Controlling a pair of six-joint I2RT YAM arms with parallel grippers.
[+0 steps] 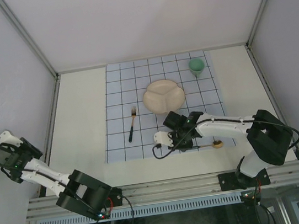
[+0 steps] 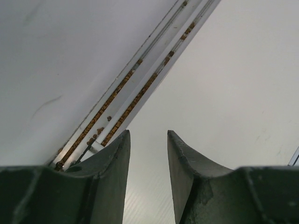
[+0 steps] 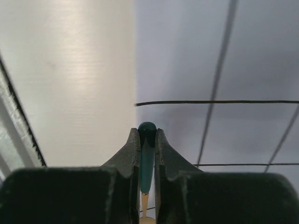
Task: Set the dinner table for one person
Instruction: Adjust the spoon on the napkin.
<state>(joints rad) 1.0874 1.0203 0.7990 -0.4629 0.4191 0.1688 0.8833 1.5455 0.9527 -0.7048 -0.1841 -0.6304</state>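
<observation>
The cream dinner table (image 1: 80,116) carries a pale-blue grid cloth (image 1: 117,83). On the cloth lie a cream divided plate (image 1: 163,96), a fork (image 1: 133,123) to its left and a green cup (image 1: 197,66) at the back right. My right gripper (image 1: 183,147) is low over the cloth's near edge. It is shut on a spoon's teal handle (image 3: 147,154), and the gold bowl (image 1: 217,144) trails to the right. The handle tip pokes out between the right gripper (image 3: 147,135) fingertips. My left gripper (image 1: 6,144) hangs at the far left by the wall. The left gripper (image 2: 148,135) is open with nothing between its fingers.
White walls enclose the table on three sides, with metal posts in the back corners. A rail (image 2: 140,88) runs along the table's left edge, close to my left gripper. The mounting rail (image 1: 171,187) lies along the near edge.
</observation>
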